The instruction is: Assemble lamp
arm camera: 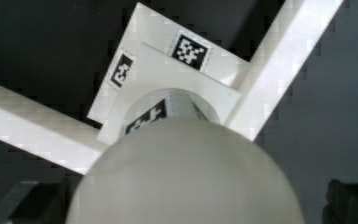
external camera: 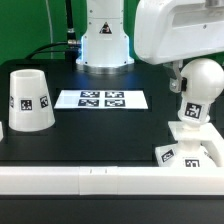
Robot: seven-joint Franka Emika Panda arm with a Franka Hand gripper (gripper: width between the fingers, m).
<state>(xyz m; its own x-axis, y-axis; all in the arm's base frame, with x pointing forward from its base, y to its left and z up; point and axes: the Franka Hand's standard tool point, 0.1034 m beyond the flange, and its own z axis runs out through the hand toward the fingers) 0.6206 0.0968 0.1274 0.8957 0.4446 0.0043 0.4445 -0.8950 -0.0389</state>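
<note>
Bulb post (external camera: 200,90) stands on the square base (external camera: 190,150) at right; shade (external camera: 28,100) far left; gripper (arm camera: 179,195) straddles the bulb, can't tell if it's gripping.

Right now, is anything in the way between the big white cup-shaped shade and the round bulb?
Nothing visible blocks it. The white tapered plastic shade stands at the exterior view's left, the white round-topped bulb post at its right, with only the flat marker board lying between.
</note>
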